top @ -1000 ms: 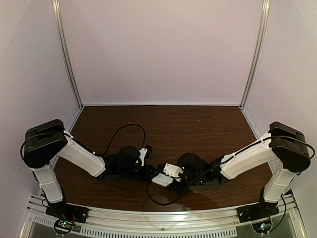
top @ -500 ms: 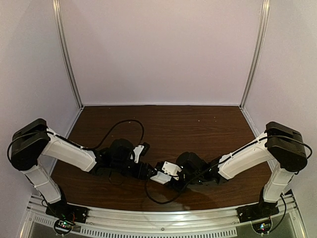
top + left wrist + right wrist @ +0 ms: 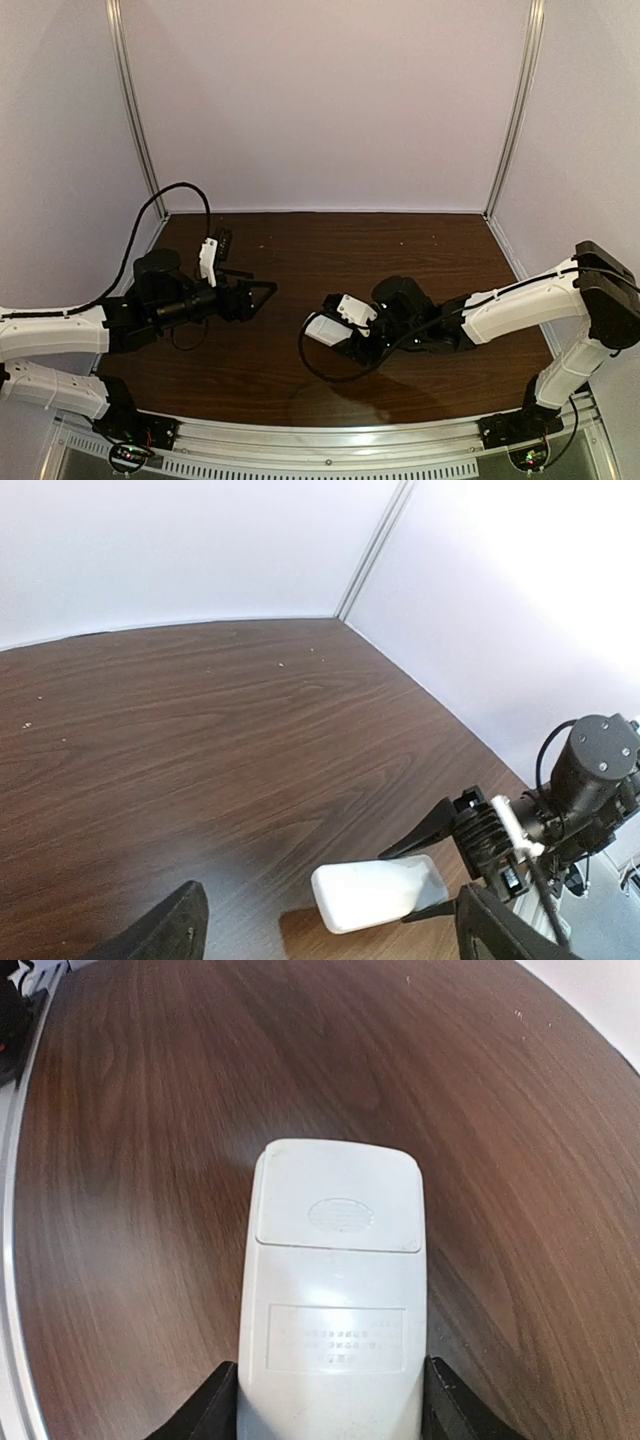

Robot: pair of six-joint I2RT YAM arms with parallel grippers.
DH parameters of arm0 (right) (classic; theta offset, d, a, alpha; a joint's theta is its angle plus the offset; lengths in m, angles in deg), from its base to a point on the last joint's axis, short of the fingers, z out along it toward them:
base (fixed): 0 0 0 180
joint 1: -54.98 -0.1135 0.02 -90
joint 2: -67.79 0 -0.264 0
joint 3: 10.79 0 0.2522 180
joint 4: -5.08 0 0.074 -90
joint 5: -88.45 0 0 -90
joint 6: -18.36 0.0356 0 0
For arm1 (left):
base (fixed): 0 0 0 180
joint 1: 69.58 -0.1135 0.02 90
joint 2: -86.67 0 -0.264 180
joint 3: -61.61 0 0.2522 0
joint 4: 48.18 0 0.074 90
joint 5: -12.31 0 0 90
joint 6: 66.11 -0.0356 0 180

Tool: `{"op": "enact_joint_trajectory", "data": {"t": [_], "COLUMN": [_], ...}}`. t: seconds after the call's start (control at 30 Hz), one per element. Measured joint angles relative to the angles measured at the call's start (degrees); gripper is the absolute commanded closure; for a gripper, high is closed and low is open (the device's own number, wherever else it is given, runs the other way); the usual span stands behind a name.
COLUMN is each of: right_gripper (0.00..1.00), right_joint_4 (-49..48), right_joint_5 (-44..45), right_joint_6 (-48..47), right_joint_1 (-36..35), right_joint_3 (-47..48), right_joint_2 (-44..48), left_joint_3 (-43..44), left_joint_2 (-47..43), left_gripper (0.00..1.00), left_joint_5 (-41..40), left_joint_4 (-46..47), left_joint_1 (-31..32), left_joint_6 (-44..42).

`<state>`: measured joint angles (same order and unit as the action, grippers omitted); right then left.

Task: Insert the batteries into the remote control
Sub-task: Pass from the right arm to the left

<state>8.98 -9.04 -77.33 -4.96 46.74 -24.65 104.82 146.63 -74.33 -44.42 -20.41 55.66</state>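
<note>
My right end effector point(image 3: 330, 1410) pinches the remote control point(image 3: 337, 1210) by its lower end, plain white back up, near the middle of the desk point(image 3: 400, 250) and closer to its near edge. The battery cover point(image 3: 338, 1198) looks seated flush. I can see neither of the batteries anywhere, so I judge they are probably already inside, though nothing shows it.

A moment ago my left end effector point(image 3: 262, 296) was crowded right against the remote. It has now swung away toward the left edge and hangs with its fingers spread and nothing between them, well apart from the handset. To me that reads as the loading work being finished or nearly so, with setting the remote down as the likely remaining step.

The wood under and ahead of the remote is bare, so I have room to lower it. Farther back the desk runs open to the far edge and both far corners, where the walls point(image 3: 330, 100) close it in.
</note>
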Motion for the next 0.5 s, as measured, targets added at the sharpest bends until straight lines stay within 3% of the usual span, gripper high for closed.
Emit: {"op": "enact_joint_trajectory", "data": {"t": [0.1,0.27,0.5], "right_gripper": [0.72,0.72,0.72], "right_joint_4": [0.2,0.9,6.8], "right_joint_5": [-1.8,-6.0,-12.1], "right_joint_6": [0.8,2.5,2.6], "right_joint_1": [0.8,1.6,1.8], "right_joint_3": [1.0,3.0,5.4], "right_joint_2": [2.7,5.2,7.8], "left_joint_3": [-0.8,-3.4,-7.3], "left_joint_2": [-1.5,-2.1,-8.7], "left_gripper": [0.23,0.26,0.27], "left_joint_5": [-0.9,3.9,4.1], "left_joint_4": [-0.9,-0.9,-0.7], "left_joint_1": [0.0,0.0,5.5], "left_joint_6": [-0.6,-4.9,-23.3]}}
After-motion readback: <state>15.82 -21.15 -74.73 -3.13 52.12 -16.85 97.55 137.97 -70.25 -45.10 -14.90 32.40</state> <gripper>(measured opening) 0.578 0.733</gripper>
